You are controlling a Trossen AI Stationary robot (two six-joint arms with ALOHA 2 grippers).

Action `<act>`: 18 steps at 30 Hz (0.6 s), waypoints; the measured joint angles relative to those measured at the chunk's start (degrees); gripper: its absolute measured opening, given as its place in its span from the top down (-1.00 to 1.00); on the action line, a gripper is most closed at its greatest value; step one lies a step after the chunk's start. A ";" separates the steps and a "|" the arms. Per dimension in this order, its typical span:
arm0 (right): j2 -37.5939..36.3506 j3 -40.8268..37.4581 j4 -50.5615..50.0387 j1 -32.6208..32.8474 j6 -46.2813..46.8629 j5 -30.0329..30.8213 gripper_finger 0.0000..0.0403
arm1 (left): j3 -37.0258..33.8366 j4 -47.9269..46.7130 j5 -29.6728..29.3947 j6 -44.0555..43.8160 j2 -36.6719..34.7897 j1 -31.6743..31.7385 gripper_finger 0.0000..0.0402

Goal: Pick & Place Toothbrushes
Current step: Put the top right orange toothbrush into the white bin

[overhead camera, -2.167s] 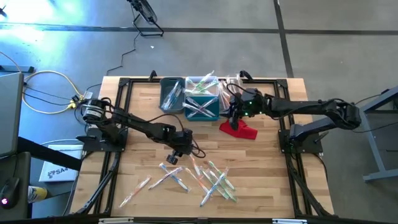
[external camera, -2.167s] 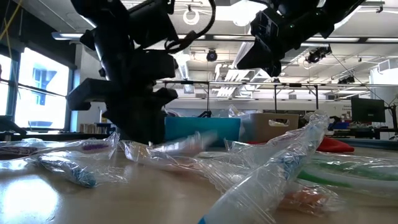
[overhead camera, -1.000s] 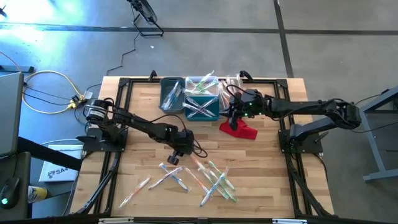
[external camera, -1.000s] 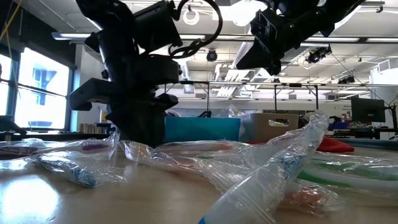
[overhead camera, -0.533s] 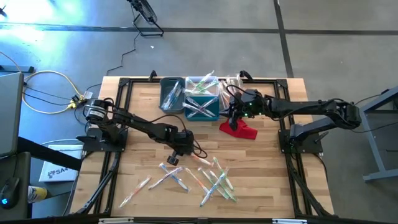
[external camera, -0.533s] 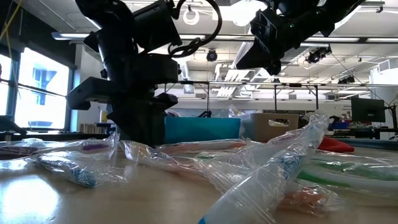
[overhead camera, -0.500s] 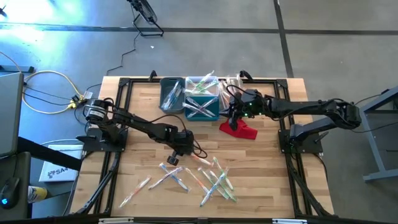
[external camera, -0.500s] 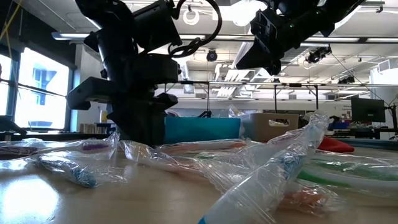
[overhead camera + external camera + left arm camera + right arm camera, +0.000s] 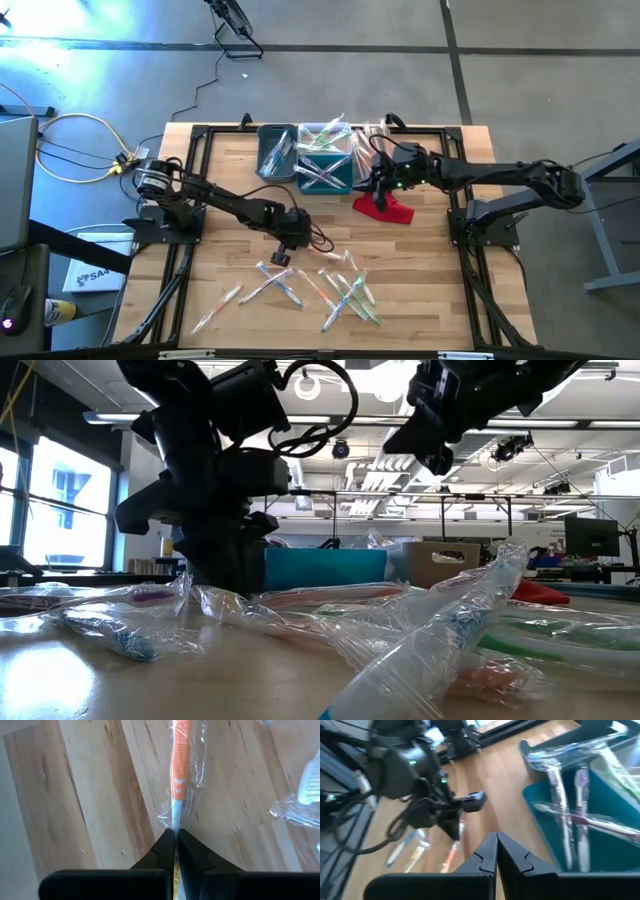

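Since a second ago your left gripper [image 9: 176, 837] has pinched its jaws onto the orange toothbrush [image 9: 179, 767], which runs straight ahead along the desk [image 9: 95, 795] (right gripper [image 9: 496, 842] hangs shut, farther off).

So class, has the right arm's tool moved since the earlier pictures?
Yes. The right tool has risen slightly, beside the teal bin, above the red cloth.

Pale matt wooden table [image 9: 90, 810], glossy crinkled clear plastic on toothbrushes [image 9: 440, 630], red cloth [image 9: 385, 209]
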 joint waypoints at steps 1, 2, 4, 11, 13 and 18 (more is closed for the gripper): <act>-0.39 0.00 -0.01 0.01 0.00 -0.58 0.99 | -0.04 0.54 -0.06 -0.34 -0.44 0.12 0.97; -0.92 0.01 -0.15 0.10 0.03 -1.00 0.99 | -0.10 0.66 -0.33 -0.94 -0.73 0.29 0.97; -2.13 0.00 -0.10 0.13 0.03 -1.60 0.99 | -0.17 1.81 -0.54 -1.52 -0.78 1.29 0.98; -9.88 0.01 -0.24 0.13 0.15 -4.61 0.99 | -0.20 2.51 -0.70 -4.38 -4.33 6.43 0.99; -12.82 0.00 -0.45 0.13 0.58 -5.06 0.99 | -0.13 3.47 -0.06 -4.67 -5.47 8.03 0.99; -19.54 0.02 -3.08 0.09 1.45 -4.78 0.99 | -0.10 7.05 5.62 -6.55 -7.62 10.93 0.99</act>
